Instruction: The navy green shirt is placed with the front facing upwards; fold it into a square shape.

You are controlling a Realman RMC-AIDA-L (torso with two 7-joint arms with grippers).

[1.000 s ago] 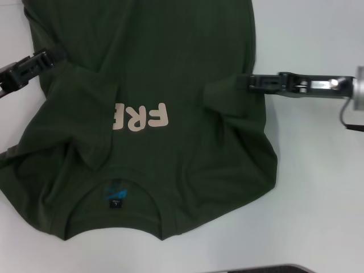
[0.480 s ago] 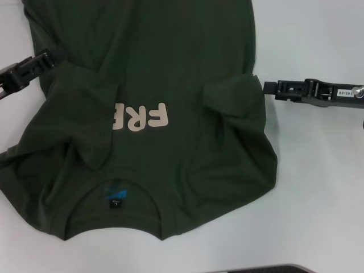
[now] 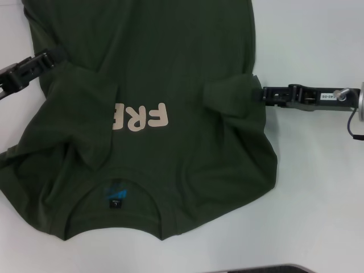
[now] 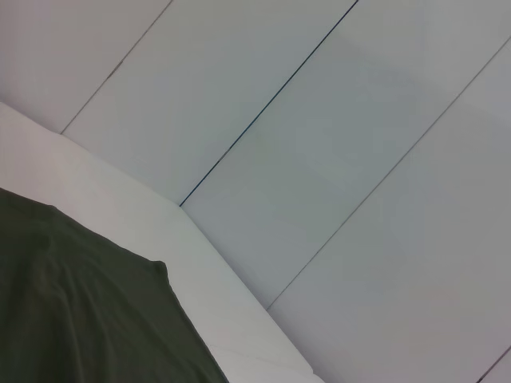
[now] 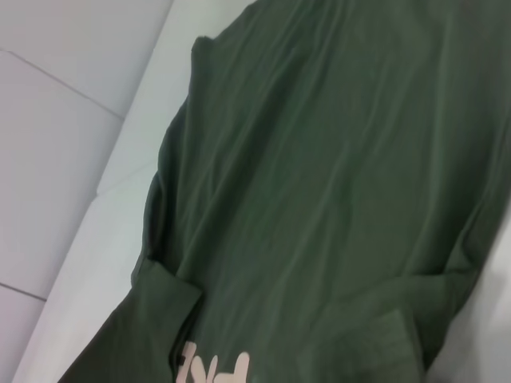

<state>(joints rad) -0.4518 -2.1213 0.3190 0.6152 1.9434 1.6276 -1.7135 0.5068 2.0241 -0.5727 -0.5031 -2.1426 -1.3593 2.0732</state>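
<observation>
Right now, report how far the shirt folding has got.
Done: both sleeves of the navy green shirt lie folded inward over the chest, the left one covering part of the FREE lettering. In hand: the left gripper and right gripper each sit at a side edge of the shirt. Left: the body is unfolded, collar label exposed; no square yet.

Our right gripper (image 3: 263,94) drawn back off the navy green shirt (image 3: 170,68) since a second ago, now at its right edge, the folded-in sleeve flap left lying on the chest
</observation>
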